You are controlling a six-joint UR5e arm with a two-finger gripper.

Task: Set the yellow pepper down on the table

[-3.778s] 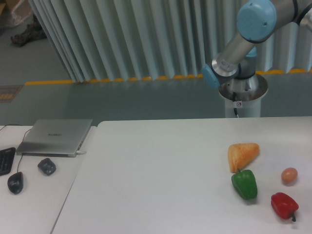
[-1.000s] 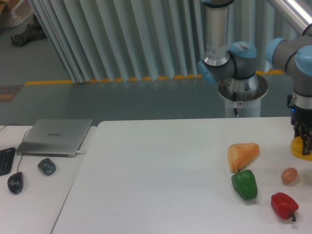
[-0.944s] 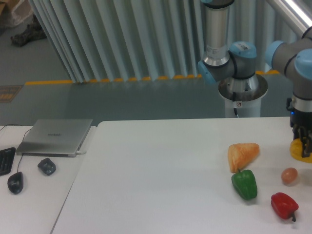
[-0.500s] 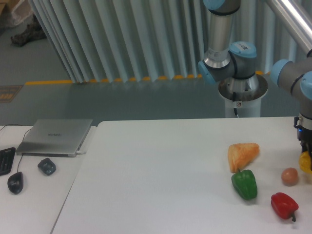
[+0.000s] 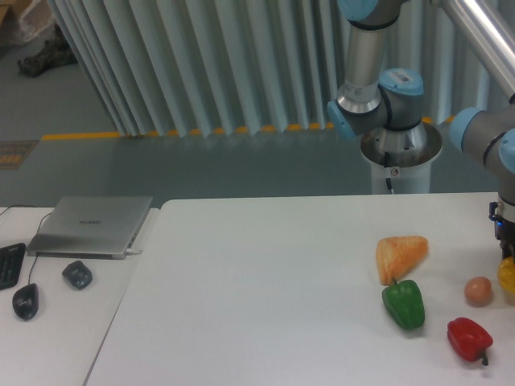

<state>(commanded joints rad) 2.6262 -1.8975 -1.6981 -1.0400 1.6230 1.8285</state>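
Observation:
The yellow pepper (image 5: 507, 277) shows only in part at the far right edge, bright lemon-yellow, low over the white table (image 5: 265, 297). My gripper (image 5: 508, 256) comes down onto it from above at the frame edge and is mostly cut off. Its dark fingers (image 5: 503, 244) sit on the pepper, but I cannot tell whether they still grip it or whether the pepper touches the table.
An orange-yellow wedge-shaped lump (image 5: 399, 256), a green pepper (image 5: 404, 303), a brown egg (image 5: 478, 290) and a red pepper (image 5: 468, 338) lie at the right of the table. A laptop (image 5: 91, 226) and two mice (image 5: 77, 274) sit on the left desk. The arm base (image 5: 399, 153) stands behind.
The gripper with the yellow pepper has moved down and to the right, toward the frame edge, so less of both shows now. The other objects have not moved.

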